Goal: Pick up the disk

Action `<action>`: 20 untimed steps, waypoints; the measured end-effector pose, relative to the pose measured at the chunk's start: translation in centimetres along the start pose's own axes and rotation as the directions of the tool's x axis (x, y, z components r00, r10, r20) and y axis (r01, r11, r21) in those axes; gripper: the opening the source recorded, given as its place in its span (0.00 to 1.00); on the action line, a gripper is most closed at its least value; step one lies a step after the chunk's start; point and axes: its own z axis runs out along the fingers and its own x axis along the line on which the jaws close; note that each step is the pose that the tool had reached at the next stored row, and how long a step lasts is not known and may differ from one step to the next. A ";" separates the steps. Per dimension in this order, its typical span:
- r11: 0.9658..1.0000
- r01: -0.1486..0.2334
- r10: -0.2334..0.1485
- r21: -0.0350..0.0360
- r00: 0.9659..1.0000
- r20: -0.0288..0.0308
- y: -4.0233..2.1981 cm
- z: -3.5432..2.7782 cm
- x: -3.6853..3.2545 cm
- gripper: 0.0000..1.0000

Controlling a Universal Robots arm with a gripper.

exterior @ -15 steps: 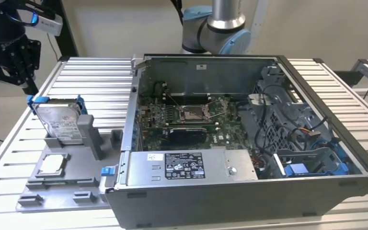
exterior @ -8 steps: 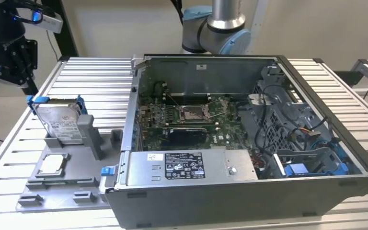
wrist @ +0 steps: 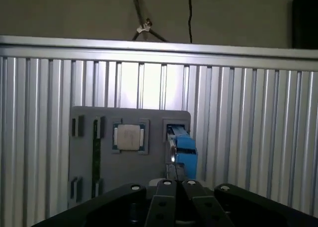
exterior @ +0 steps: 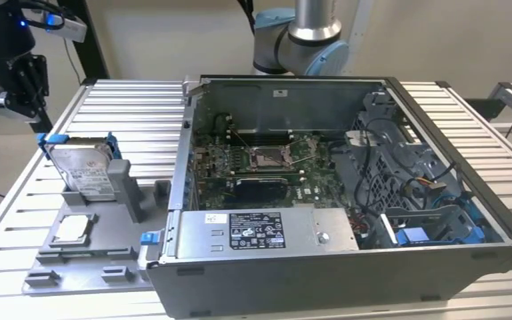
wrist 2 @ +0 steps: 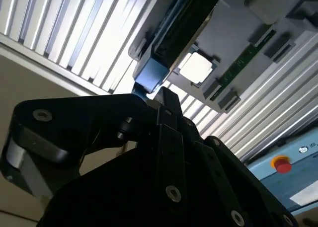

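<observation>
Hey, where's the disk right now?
On the exterior view's left, the disk stands on edge in the grey holder, next to the square chip, left of the open computer case.

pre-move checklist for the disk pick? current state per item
1. The disk stands upright in the grey fixture: ok.
2. The gripper is clear of the disk, above it toward the exterior view's left, no contact: ok.
3. Nothing stands between gripper and disk in the exterior view: ok.
4. The chip lies apart from the disk, lower on the fixture: ok.
5. Gripper lined up with the disk's blue bracket: cannot tell; the first wrist view puts the bracket near centre.
6. Disk grasped: not ok, not yet done.
</observation>
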 end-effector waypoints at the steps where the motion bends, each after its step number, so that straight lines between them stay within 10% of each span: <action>1: 1.000 0.019 -0.019 0.000 1.000 -0.001 0.00 0.00 0.00 0.00; 8: 0.991 0.137 -0.137 -0.002 0.991 -0.005 0.00 0.00 0.00 0.00; 17: 0.965 0.264 -0.264 -0.004 0.964 -0.010 0.00 0.00 0.00 0.00; 20: 0.965 0.262 -0.262 -0.003 0.965 -0.009 -0.02 0.00 -0.01 0.00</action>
